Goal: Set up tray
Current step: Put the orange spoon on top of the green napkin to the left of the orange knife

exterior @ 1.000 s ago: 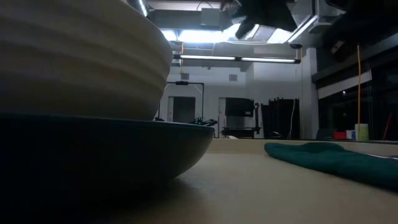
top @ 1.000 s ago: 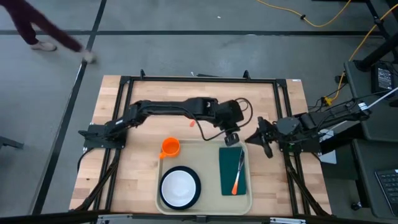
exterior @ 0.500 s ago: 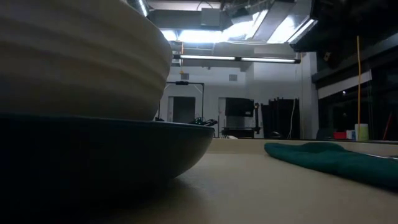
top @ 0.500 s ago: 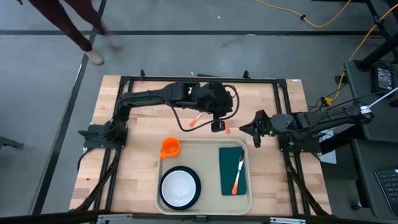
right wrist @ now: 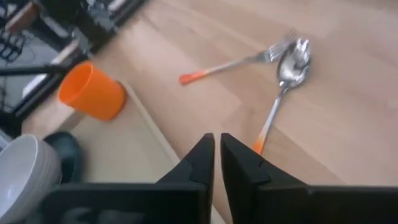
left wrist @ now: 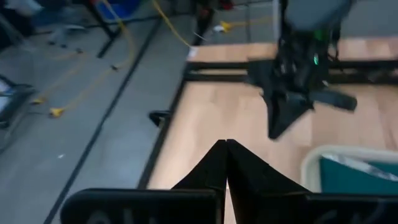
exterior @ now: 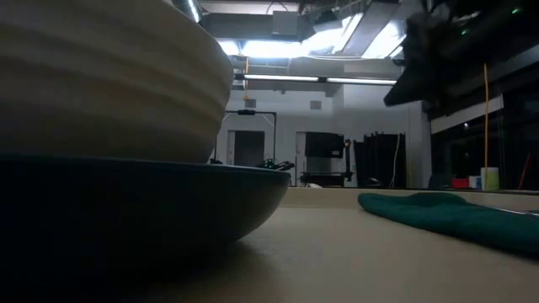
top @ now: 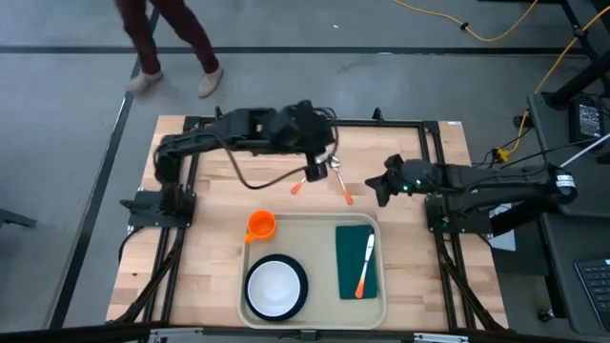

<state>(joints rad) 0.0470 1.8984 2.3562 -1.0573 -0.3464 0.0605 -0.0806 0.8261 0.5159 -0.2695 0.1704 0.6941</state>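
The beige tray (top: 315, 227) lies at the table's near middle. On it stand an orange cup (top: 260, 225) and a white bowl (top: 275, 287) on a dark plate. A dark green napkin (top: 355, 259) on the tray carries an orange-handled knife (top: 365, 263). A fork (right wrist: 239, 63) and a spoon (right wrist: 284, 87) lie on the bare wood beyond the tray. My left gripper (left wrist: 226, 149) is shut and hangs above the fork's far side. My right gripper (right wrist: 216, 144) is shut and hovers just right of the spoon (top: 339, 181), pointing toward it.
Black frame rails (top: 305, 121) run along the table's far edge and sides. A person's legs (top: 176, 38) pass on the floor beyond the far edge. Bare wood (top: 205, 229) lies left of the tray. In the low view the bowl (exterior: 101, 76) fills the left.
My left gripper has risen from over the napkin's far end and drawn back toward the table's far edge and left, uncovering the fork and spoon. My right gripper has moved toward the far edge and slightly left, nearer the spoon. The person has walked rightward behind the table.
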